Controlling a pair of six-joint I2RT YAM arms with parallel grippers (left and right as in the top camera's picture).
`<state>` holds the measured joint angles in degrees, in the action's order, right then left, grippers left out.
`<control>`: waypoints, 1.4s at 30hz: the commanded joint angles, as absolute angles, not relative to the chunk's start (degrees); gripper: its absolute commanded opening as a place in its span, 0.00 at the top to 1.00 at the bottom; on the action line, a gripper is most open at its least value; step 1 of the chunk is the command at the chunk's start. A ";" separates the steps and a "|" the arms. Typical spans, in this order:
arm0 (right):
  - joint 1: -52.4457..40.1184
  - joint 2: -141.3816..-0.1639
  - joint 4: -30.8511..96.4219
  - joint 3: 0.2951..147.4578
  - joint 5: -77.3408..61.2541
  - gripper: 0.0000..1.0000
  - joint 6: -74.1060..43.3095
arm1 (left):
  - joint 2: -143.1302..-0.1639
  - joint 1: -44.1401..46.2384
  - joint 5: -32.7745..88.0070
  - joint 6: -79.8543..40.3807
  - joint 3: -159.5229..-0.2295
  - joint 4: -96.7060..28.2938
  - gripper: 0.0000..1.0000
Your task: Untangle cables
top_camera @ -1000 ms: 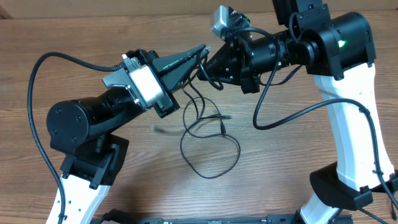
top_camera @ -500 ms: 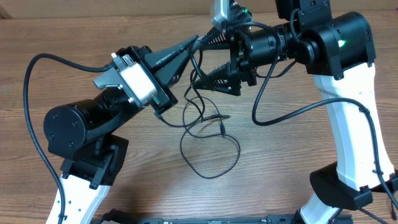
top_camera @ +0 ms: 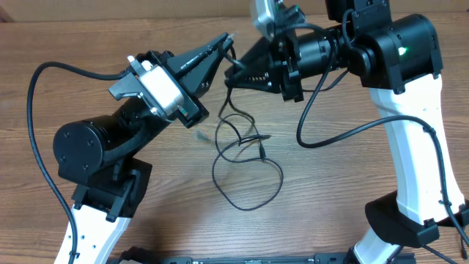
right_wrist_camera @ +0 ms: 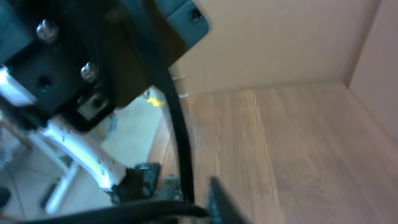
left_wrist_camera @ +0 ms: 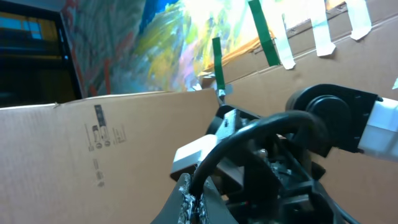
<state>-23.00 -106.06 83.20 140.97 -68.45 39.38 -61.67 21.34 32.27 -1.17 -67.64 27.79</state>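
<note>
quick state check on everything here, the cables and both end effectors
cables, tangled, upper strands lifted, lower loops lying on the table
left end effector, shut on cables, raised above the table
right end effector, shut on cables, close beside the left one

The table (top_camera: 146, 220) top is brown wood-grain with a smooth matt finish. The cables (top_camera: 249, 209) have a thin, smooth black sheath. Arm housings (top_camera: 84, 147) are matt black plastic; the base links (top_camera: 410, 161) are glossy white plastic. The surrounding wall (left_wrist_camera: 93, 143) is matt brown cardboard carrying green tape (left_wrist_camera: 261, 31). Screw heads (right_wrist_camera: 45, 28) are bright metal.
</note>
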 commanded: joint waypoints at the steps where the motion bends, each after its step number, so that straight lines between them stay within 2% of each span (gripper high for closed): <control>1: -23.14 -106.41 82.96 140.94 -70.32 0.96 39.18 | -61.89 21.34 31.33 -1.76 -68.42 27.86 0.96; 3: -23.14 -106.41 82.89 140.94 -70.65 0.96 39.18 | -61.89 21.34 31.38 -1.78 -68.42 27.86 0.96; 4: -23.14 -106.41 82.83 140.94 -70.63 0.96 38.98 | -61.89 21.34 31.35 -1.76 -68.42 27.81 0.92; 5: -23.14 -106.41 82.85 140.94 -70.63 0.96 38.96 | -61.89 21.34 31.35 -1.74 -68.42 27.57 0.84; 7: -23.11 -106.41 82.78 140.94 -70.57 0.96 38.76 | -61.89 21.32 31.31 -1.72 -68.42 26.70 0.50; 8: -22.87 -106.41 82.76 140.94 -70.30 0.96 38.74 | -61.87 21.32 31.31 -1.72 -68.42 26.00 0.12; 9: -22.63 -106.41 82.76 140.94 -69.89 0.96 38.70 | -61.87 21.32 31.29 -1.69 -68.42 25.23 0.00; 17: -16.14 -106.41 77.34 140.94 -59.64 0.96 21.87 | -61.87 18.41 31.11 -1.72 -68.42 17.87 0.00; 26: -7.16 -106.41 66.04 140.97 -63.07 0.96 0.01 | -61.89 16.88 29.23 -1.21 -68.42 0.99 0.00; 36: -1.37 -106.41 41.65 140.97 -63.09 0.96 -30.76 | -63.81 16.88 29.17 0.05 -68.40 -22.68 0.00; 42: -1.28 -106.41 26.50 140.97 -63.07 0.96 -45.69 | -66.54 16.91 29.19 0.03 -68.40 -29.85 0.00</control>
